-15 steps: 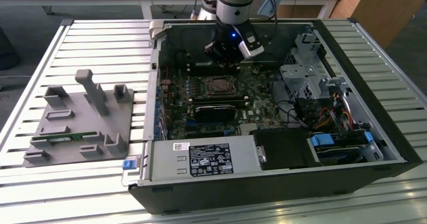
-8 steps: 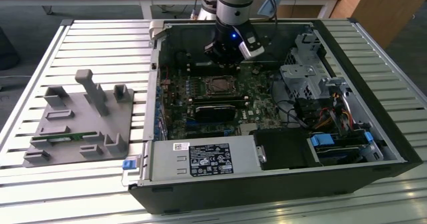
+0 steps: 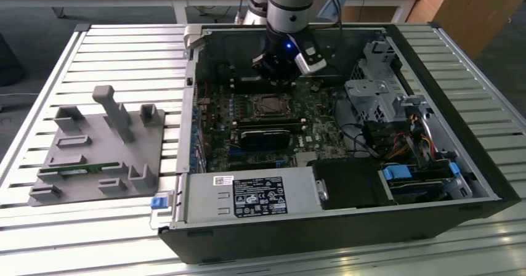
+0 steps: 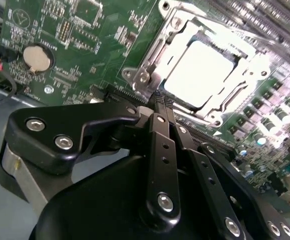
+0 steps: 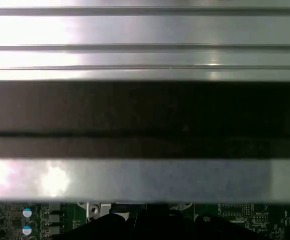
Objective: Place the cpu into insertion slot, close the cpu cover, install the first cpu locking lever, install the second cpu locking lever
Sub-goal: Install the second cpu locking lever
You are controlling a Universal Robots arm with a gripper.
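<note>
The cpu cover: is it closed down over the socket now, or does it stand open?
Closed. In the second wrist view the cpu cover lies flat around the cpu, framing its bright top.

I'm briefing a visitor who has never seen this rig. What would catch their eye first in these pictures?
First the open computer case lying on the slatted table, its green circuit board exposed. Next the arm reaching down into it, its gripper hanging just above the square insertion slot near the board's middle. In the second wrist view, the bright cpu sits framed by the silver cpu cover, just beyond the closed black fingers.
</note>
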